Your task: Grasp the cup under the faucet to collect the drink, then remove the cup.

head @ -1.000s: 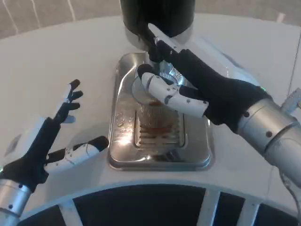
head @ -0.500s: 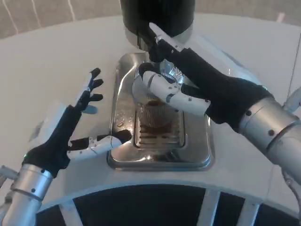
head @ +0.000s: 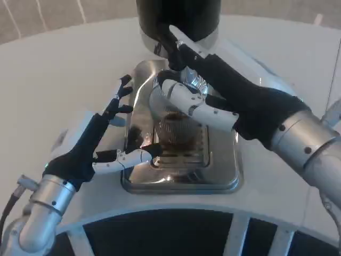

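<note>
The clear ribbed cup (head: 178, 130) stands on the steel drip tray (head: 224, 170) under the black dispenser (head: 178, 18), with the right hand (head: 213, 98) above it at the tap. The left hand (head: 101, 144) is spread and empty beside the tray. A spill is risked if the left fingers knock the cup or it is tilted on removal

— How was the light?
— Even and fairly bright across the white table (head: 64, 69), with only soft shadows beneath the two arms.
— Any glare?
— Yes, hot white patches sat on the steel drip tray (head: 221, 178), mostly along its left side and front rim.
— And sharpness?
— Soft throughout. The left hand (head: 98, 141) looked slightly smeared, and the dark dispenser (head: 178, 16) showed almost no detail.
</note>
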